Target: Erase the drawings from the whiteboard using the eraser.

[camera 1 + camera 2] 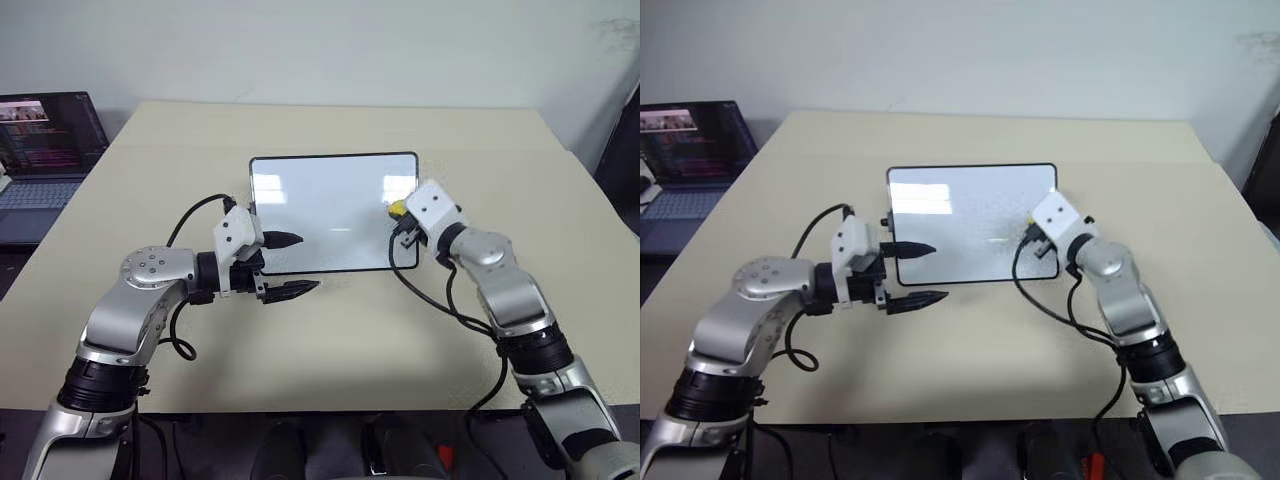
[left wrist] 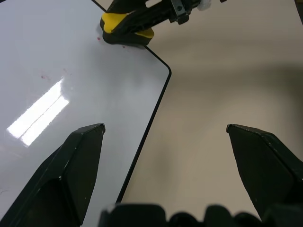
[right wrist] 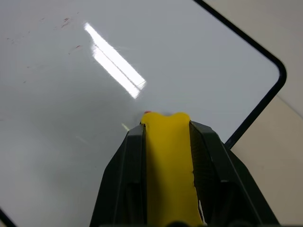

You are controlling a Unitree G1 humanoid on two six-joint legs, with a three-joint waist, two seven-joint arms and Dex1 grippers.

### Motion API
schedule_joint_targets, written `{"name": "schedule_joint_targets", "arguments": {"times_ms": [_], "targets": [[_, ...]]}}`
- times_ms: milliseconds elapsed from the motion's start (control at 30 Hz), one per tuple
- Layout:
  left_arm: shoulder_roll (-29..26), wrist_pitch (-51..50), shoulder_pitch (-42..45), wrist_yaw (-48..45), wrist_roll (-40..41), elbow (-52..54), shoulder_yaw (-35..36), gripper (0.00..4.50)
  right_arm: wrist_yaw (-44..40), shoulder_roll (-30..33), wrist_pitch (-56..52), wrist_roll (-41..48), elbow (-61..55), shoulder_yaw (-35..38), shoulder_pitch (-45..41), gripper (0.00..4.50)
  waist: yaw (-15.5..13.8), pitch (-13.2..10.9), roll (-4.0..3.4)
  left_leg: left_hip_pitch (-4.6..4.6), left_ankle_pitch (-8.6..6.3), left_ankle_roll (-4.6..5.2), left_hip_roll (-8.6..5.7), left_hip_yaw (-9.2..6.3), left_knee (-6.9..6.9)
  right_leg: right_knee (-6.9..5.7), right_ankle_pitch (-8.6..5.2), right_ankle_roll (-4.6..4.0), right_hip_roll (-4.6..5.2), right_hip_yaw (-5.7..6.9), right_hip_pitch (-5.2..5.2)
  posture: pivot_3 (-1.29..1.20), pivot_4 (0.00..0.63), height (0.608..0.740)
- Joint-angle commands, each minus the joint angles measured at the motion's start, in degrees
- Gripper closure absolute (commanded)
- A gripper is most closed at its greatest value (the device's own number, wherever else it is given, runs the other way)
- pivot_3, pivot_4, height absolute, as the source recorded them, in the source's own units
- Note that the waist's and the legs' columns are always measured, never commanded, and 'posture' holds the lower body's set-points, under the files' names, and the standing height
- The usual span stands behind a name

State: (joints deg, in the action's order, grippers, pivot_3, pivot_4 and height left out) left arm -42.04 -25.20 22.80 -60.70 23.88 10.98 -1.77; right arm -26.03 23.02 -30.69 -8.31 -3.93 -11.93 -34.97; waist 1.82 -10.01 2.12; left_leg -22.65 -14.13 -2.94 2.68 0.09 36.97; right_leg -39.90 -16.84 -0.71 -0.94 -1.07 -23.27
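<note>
From the head cameras I see the small rectangular glossy white whiteboard with its thin black frame (image 1: 333,212) lying flat in the middle of the beige tabletop (image 1: 330,340), with an open dark laptop (image 1: 45,150) at the upper left of the frame, off the tabletop's edge. My right end effector (image 3: 166,124) is clamped on the small yellow eraser block (image 3: 168,165), and in the head views it sits over the board's right edge, a little right of centre frame. The right wrist view gives me what the head views cannot: the yellow block is squeezed between the two black fingers (image 3: 125,165), its front end low over the white surface near the rounded black corner, with a tiny red speck right at its tip; whether it presses on the board I cannot tell. Of the red marker drawings (image 3: 66,21) I make out only faint reddish traces on the glossy surface in that view. My left end effector (image 1: 285,265) is spread wide at the board's lower left corner, one finger over the board, the other over bare tabletop. The left wrist view confirms this and also shows the eraser's black base (image 2: 124,39) at the far corner.
</note>
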Motion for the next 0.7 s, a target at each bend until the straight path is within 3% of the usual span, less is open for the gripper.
{"name": "schedule_joint_targets", "arguments": {"times_ms": [33, 267, 700], "targets": [[-0.67, 0.12, 0.27, 0.1, 0.8, 1.86, 1.71, 0.0, -3.46, 2.46, -2.24, -0.28, -1.21, -1.66, 2.83, 3.53, -0.02, 0.0, 0.0, -0.01, 0.0, 0.0, 0.0, 0.0, 0.0, 0.01, 0.0, 0.0, 0.0, 0.0, 0.0, 0.0, 0.15, 0.74], [-0.78, -0.01, 0.14, 0.17, 0.8, 1.9, 1.93, 0.0, -8.53, 4.68, -3.44, 0.25, -4.76, -4.48, 5.57, 3.53, 0.31, 0.01, 0.02, 0.1, 0.0, 0.01, -0.01, 0.01, 0.02, -0.04, -0.14, 0.25, -0.02, -0.03, 0.03, 0.0, 0.15, 0.74], [-1.67, 0.56, -0.47, -0.82, 0.9, 2.08, 1.99, 0.0, 3.67, -3.15, 6.49, -2.5, 5.75, -0.97, -5.09, 3.53, 0.21, 0.0, 0.0, -0.02, 0.01, 0.0, 0.02, -0.02, 0.0, -0.03, 0.0, 0.0, 0.0, 0.0, -0.03, 0.0, 0.15, 0.74]]}}
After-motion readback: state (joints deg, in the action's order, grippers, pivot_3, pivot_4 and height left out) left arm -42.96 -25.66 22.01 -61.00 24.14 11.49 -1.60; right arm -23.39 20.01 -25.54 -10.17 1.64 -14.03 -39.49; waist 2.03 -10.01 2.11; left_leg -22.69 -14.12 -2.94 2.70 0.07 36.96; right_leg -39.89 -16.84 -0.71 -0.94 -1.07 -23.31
